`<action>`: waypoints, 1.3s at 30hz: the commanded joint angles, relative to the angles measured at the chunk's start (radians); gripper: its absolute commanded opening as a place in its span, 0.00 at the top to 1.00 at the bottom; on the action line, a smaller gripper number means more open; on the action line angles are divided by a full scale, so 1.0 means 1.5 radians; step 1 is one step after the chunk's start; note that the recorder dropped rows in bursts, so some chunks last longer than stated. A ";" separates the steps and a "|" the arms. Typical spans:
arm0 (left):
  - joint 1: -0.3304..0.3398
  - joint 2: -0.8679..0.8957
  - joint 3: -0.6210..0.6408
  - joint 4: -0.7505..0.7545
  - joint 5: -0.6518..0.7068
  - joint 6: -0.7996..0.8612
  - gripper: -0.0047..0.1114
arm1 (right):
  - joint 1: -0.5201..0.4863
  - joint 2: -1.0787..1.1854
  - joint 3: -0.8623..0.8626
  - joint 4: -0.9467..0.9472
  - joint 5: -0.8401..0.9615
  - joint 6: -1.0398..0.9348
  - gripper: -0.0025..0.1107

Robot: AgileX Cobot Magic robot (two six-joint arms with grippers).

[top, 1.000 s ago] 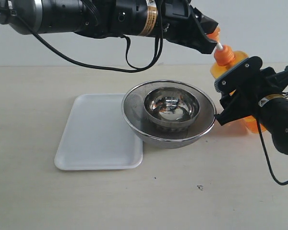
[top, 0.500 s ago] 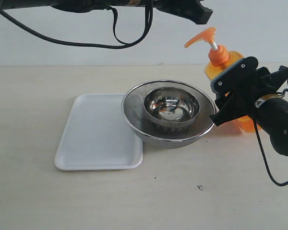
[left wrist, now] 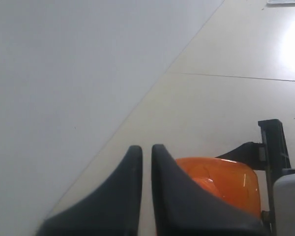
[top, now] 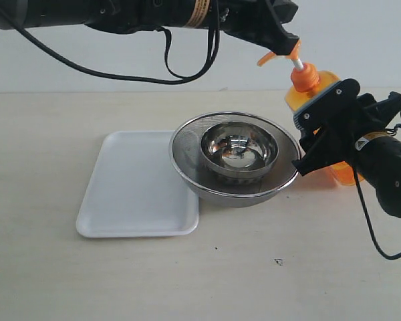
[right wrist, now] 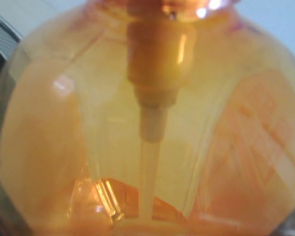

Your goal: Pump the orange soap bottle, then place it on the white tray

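**benchrat:** Why does one bottle need both arms?

**me:** Division of labour. My right claw [top: 323, 134] is clamped round the middle of the soap bottle [top: 323, 84], purely as a vice. That way the thing doesn't tip or skate when I lean on the top. On that wrist cam the bottle fills the whole view, so I'm in tight. My left claw [top: 285, 41] has its two fingers pinched together with only a sliver between them and nothing held. I'm using it as a blunt poker on the pump head [top: 271, 57]. There's white stem showing under the head, so I'd say the pump isn't pressed home.

**benchrat:** And where's the bottle relative to the tray?

**me:** It looks to be standing on the table [top: 187, 281] out on the right. It's just beside the big steel bowl [top: 234, 190], which has a smaller bowl [top: 239, 150] nested in it. The tray [top: 134, 187] is on the other side of the bowls, its edge right up against the big one. So I reckon the carry has to go up and over.
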 commanded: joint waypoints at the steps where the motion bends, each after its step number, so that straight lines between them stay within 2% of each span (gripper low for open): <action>1: -0.002 0.012 0.003 0.001 -0.011 -0.028 0.92 | 0.000 0.004 0.003 0.003 0.042 0.014 0.97; 10: -0.002 0.015 0.030 0.001 -0.037 -0.042 0.92 | 0.000 0.004 0.003 0.003 0.042 0.014 0.97; 39: -0.003 0.056 0.031 0.001 -0.076 -0.045 0.92 | 0.000 0.004 0.003 0.000 0.046 0.013 0.97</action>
